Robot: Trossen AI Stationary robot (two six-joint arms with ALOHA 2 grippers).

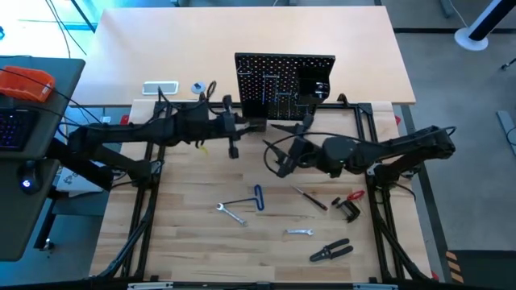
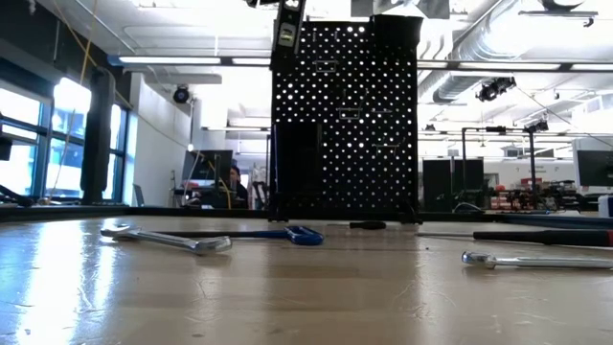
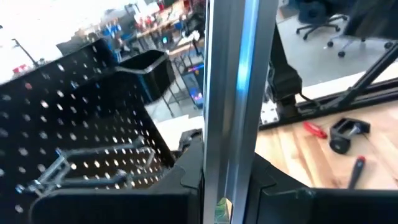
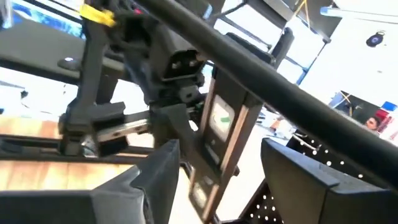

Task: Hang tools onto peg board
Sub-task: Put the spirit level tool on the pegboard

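Left gripper (image 1: 234,138) fingers clamped on black level (image 3: 227,93) beside peg board (image 1: 284,84); right gripper (image 1: 278,159) fingers wide, empty. Wrenches (image 1: 231,213), blue key (image 1: 258,197), pliers (image 1: 330,251), clamp (image 1: 348,206) unhung on bench (image 1: 193,242).

White tray (image 1: 160,88) and small tape roll (image 1: 197,88) on tan tabletop (image 1: 339,32), orange object (image 1: 27,84) at left edge

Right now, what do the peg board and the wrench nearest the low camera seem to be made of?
Peg board: looks like black-painted sheet metal, thin, rigid, evenly punched with holes; could be plastic. Wrench: bare polished steel, judging by its silvery shine and highlights.
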